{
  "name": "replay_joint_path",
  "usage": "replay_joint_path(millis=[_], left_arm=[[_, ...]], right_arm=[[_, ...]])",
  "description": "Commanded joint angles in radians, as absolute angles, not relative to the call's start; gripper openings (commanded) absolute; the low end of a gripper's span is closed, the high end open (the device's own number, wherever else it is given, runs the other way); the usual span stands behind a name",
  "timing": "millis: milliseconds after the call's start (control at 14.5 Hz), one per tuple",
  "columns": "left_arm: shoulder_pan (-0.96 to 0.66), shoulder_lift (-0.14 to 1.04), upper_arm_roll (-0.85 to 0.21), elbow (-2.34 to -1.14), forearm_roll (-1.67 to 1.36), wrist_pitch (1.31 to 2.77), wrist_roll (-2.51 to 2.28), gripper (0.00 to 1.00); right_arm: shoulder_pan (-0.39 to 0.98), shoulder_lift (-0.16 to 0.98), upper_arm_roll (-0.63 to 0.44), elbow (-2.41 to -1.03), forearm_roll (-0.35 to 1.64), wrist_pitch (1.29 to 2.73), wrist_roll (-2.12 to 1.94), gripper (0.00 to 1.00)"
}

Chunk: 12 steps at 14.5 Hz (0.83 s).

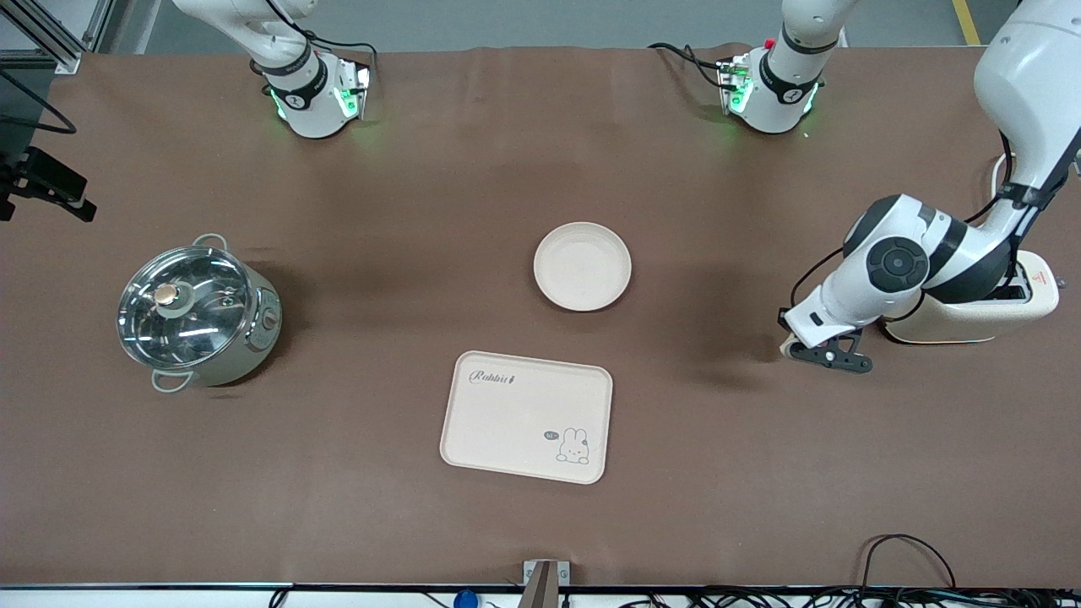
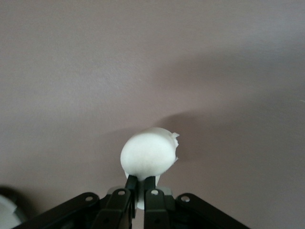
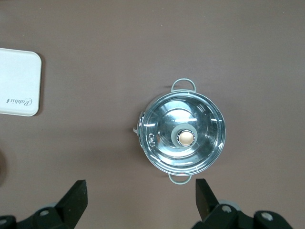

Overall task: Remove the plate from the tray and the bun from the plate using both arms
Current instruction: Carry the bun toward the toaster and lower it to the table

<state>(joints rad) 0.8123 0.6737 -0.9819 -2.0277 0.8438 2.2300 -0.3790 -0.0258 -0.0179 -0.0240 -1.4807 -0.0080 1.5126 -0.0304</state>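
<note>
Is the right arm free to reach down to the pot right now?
Probably yes: the right gripper hangs open and empty over the lidded pot, with only bare table around it and nothing between its fingers and the lid.

Even overhead light; soft shadows fall beside the plate [image 1: 583, 266] and pot [image 1: 198, 314], whose glass lid glares. The bun [image 2: 148, 154] looks overexposed and slightly blurred.

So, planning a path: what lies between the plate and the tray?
Front view: only bare brown table separates the plate from the tray; they lie apart.
</note>
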Motion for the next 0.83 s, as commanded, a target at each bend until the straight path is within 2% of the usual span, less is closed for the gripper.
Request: replay_joint_path(millis=[0,276,414,759], left_arm=[[0.811,0.712,-0.948,-2.022,0.922,2.301,-0.385,0.00],[0.776,0.748,-0.948,-1.988,0.922,2.325,-0.388,0.00],[0.701,0.750,-0.945,-1.959,0.908,2.324,-0.417,0.00],[0.690,0.770,-0.942,-1.956,0.916,2.329,-0.436,0.00]], right_arm=[[-0.028,-0.031,-0.018,-1.486,-0.015,1.514,-0.031,1.00],[-0.028,-0.031,-0.018,-1.486,-0.014,1.516,-0.031,1.00],[-0.028,-0.031,-0.018,-1.486,-0.014,1.517,-0.031,1.00],[-0.029,-0.031,-0.020,-1.486,-0.014,1.517,-0.032,1.00]])
